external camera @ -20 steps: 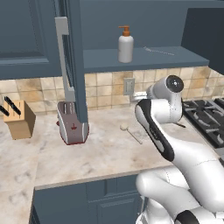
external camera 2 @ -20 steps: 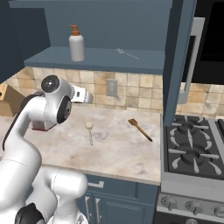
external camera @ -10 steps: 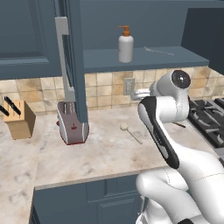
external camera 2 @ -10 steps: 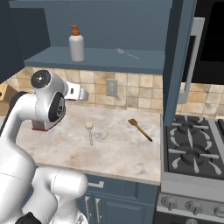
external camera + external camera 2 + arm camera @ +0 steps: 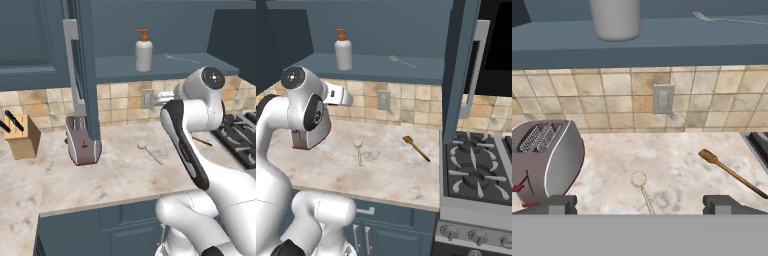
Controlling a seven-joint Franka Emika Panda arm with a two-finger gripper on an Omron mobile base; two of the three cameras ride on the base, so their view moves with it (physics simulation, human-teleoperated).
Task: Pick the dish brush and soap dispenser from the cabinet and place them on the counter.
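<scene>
Beige marbled counter observed, backed by tan tiled wall carrying a wall outlet. Toaster taken as landmark. Dish brush found flat on the counter to the right of the toaster, well apart from it, round head nearer the wall. Orange-brown utensil noted farther right of the toaster, near the stove. Knife block noted left of the toaster. Soap dispenser seen upright on the open cabinet shelf, above and right of the toaster, close to the shelf's front edge; thin grey rod lying farther right on the same shelf. Cabinet door standing open directly above the toaster. Bare counter noted between toaster and brush. Gripper recorded spread wide, holding nothing, above the brush.
</scene>
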